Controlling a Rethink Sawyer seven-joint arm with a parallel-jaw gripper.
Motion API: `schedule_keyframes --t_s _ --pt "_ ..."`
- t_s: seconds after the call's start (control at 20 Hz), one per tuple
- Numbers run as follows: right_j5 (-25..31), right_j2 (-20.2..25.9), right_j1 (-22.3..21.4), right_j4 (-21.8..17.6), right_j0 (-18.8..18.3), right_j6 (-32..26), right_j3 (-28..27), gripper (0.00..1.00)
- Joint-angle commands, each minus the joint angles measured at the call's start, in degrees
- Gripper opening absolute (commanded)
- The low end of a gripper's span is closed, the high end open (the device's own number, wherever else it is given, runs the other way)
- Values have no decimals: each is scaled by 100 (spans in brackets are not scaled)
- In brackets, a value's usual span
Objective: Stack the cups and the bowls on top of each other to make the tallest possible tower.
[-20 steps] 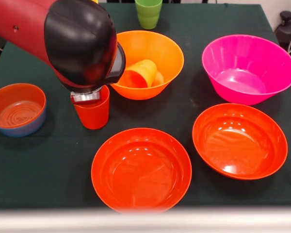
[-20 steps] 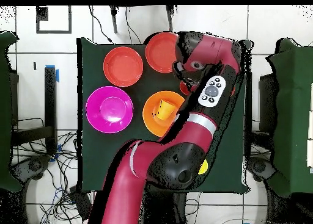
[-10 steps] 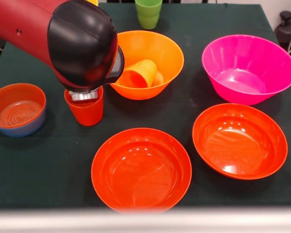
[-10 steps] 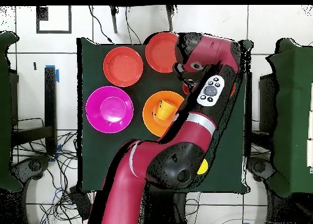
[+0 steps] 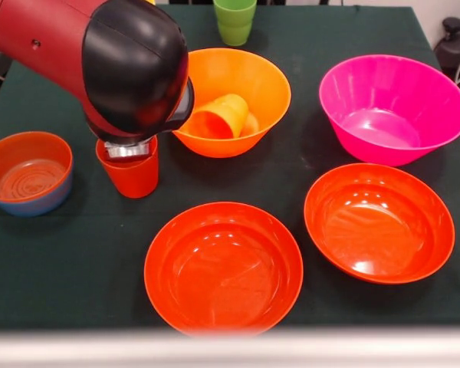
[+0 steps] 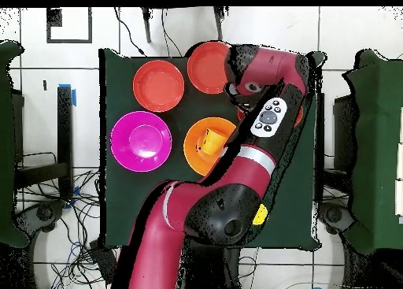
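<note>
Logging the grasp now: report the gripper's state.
Gripper: sits in the mouth of the red-orange cup; open or shut cannot be told.

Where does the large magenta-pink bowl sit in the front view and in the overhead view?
Front view: the magenta-pink bowl is at upper right, upright and empty.
Overhead view: it is at centre left of the dark table.
Shared landmark: the large orange bowl holding an orange cup lying on its side stands beside it in both views, to its left in the front view, to its right overhead.
</note>
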Motion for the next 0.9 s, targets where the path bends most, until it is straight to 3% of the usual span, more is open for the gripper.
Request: schedule_keyframes --t_s 0.05,0.9 --pt "-561 333 145 -578 34 53 532 0" --pt "1124 287 -911 -763 35 -996 677 0"
